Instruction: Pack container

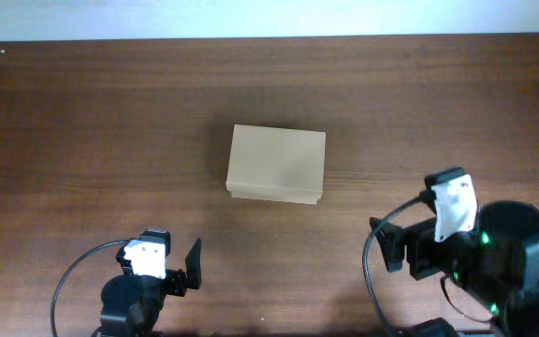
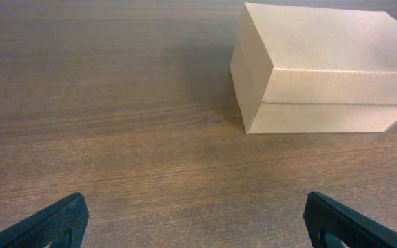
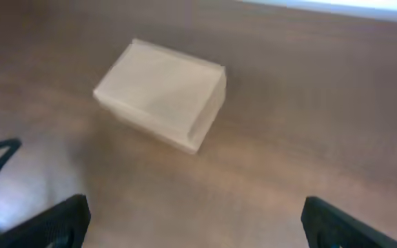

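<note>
The container (image 1: 277,163) is a plain tan cardboard box with its separate lid on, resting in the middle of the wooden table. It also shows in the left wrist view (image 2: 322,69) at the upper right and in the right wrist view (image 3: 163,93), blurred. My left gripper (image 2: 197,220) is open and empty at the near left edge of the table (image 1: 193,267), well short of the box. My right gripper (image 3: 195,224) is open and empty at the near right (image 1: 386,245), also apart from the box.
The dark wooden table (image 1: 92,140) runs to a pale wall strip along the far edge (image 1: 269,19). Black cables loop beside each arm base at the near edge. No other objects show on the table.
</note>
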You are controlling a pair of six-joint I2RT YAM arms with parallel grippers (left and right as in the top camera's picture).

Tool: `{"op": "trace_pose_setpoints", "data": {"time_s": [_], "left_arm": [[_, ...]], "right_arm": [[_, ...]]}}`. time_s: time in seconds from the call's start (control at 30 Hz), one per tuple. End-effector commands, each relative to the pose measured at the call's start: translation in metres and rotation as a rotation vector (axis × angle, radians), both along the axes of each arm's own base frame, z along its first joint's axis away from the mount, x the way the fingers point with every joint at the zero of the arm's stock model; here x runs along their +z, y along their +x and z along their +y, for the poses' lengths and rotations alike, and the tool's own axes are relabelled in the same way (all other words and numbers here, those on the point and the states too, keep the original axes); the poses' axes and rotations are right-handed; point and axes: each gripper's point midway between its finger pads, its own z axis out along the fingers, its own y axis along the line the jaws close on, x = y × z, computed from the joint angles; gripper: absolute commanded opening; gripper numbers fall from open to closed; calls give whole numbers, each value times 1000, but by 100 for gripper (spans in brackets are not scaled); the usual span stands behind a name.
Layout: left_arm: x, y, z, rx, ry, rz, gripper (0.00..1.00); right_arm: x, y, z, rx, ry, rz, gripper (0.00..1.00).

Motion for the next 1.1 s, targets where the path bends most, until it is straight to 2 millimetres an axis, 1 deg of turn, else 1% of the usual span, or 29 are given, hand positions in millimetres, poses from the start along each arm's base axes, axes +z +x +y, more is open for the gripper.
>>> {"op": "trace_pose_setpoints", "data": {"time_s": [0.0, 0.13, 0.2, 0.27, 0.37, 0.43, 0.47, 1.07], "left_arm": [[0, -1, -3, -10, -17, -2, 99], [0, -1, -3, -9, -17, -3, 99], [0, -1, -3, -10, -17, -3, 100], [0, -1, -3, -9, -17, -3, 99], [0, -1, -3, -9, -17, -3, 100], [0, -1, -3, -9, -17, -3, 99], [0, -1, -3, -9, -17, -3, 99], [0, -1, -3, -10, -17, -3, 100]], "right_arm": [[-23, -2, -5, 42, -81, -94, 99], [-92, -1, 0, 58, -40, -182, 99], [-121, -2, 2, 70, -25, -205, 99], [-146, -4, 4, 82, -13, -216, 99], [-177, -9, 8, 105, 2, -217, 99], [-193, -11, 13, 134, 15, -199, 99], [-198, -11, 14, 140, 17, -190, 99], [-196, -11, 14, 139, 18, -195, 99]]}}
